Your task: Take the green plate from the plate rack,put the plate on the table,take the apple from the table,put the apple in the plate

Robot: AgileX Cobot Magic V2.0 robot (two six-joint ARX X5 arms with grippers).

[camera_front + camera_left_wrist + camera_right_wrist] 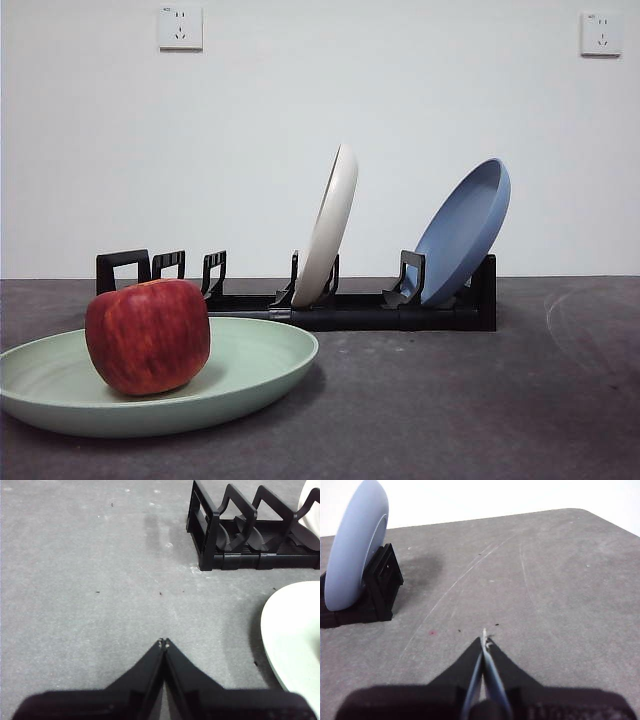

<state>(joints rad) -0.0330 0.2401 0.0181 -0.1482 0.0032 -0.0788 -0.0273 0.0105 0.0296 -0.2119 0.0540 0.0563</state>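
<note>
The green plate (250, 365) lies flat on the table (480, 400) at the front left. The red apple (148, 335) sits in it, left of its middle. The black plate rack (360, 305) stands behind, holding a cream-white plate (332, 222) and a blue plate (465, 228). Neither gripper shows in the front view. My left gripper (164, 642) is shut and empty over bare table, with the rack's end (240, 530) and the green plate's rim (290, 635) off to one side. My right gripper (484, 641) is shut and empty, beside the blue plate (355, 550).
Two wall sockets (180, 27) sit high on the white wall behind. The table's far rounded corner (585, 515) shows in the right wrist view. Faint scratch marks cross the table surface there.
</note>
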